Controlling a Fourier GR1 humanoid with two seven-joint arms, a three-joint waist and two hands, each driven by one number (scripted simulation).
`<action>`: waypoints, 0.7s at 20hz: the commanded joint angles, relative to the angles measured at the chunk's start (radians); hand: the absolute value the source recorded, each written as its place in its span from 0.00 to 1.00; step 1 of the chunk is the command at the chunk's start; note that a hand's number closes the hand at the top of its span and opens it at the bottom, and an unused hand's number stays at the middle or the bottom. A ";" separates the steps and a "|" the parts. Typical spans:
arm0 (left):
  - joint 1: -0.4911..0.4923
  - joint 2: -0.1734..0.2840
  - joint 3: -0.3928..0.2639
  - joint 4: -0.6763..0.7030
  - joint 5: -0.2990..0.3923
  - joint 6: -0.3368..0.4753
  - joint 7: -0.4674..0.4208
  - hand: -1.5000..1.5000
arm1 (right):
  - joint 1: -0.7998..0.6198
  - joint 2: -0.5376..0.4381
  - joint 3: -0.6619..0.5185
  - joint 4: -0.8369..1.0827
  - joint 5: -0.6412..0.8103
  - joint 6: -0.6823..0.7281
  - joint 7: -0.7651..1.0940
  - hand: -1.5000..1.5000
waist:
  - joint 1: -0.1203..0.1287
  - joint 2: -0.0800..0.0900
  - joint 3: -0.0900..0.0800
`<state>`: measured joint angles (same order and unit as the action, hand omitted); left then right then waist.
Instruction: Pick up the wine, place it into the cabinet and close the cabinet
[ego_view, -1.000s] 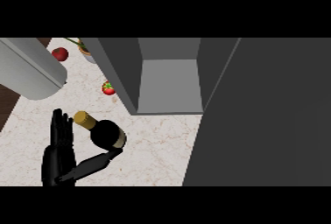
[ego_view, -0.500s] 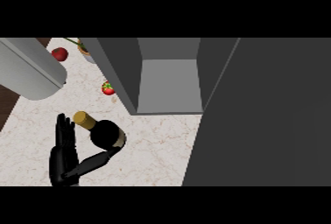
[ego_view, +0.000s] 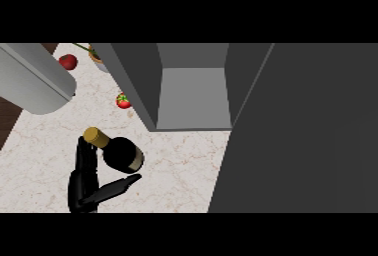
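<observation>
- Left hand (ego_view: 83, 175): fingers straight, thumb spread, close to the wine bottle (ego_view: 118, 151), not wrapped around it.
- Bottle on counter (ego_view: 177, 165), gold cap up, probably upright; hard to tell from overhead.
- Cabinet (ego_view: 190, 90) open, just beyond bottle; door (ego_view: 310, 130) swung out at right.
- Strawberry (ego_view: 123, 101) beside cabinet.

left black hand (ego_view: 85, 177) fingers straight, close to the dark gold-capped wine bottle (ego_view: 118, 151) on the speckled countertop (ego_view: 177, 170), grey cabinet (ego_view: 193, 85) wide open
</observation>
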<state>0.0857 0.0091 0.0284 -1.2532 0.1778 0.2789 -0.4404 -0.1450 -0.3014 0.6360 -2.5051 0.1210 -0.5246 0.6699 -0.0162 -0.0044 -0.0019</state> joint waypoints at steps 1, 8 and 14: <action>-0.027 0.006 0.038 0.135 0.050 -0.093 -0.084 0.00 | 0.025 -0.011 0.066 -0.153 0.164 -0.022 0.063 0.00 | -0.005 -0.001 -0.001; -0.151 0.013 0.070 0.245 0.075 -0.109 -0.109 0.00 | 0.025 -0.049 0.003 -0.174 0.114 -0.018 0.078 0.00 | 0.001 0.001 0.000; -0.182 -0.008 -0.006 0.309 0.120 -0.036 -0.213 0.00 | 0.038 -0.052 0.062 -0.140 0.148 -0.039 0.019 0.00 | -0.003 0.000 0.000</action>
<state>-0.0726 0.0103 0.0712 -0.9816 0.2482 0.1922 -0.5806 -0.1516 -0.3362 0.6618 -2.5034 0.1289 -0.5590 0.6600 -0.0173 -0.0040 -0.0015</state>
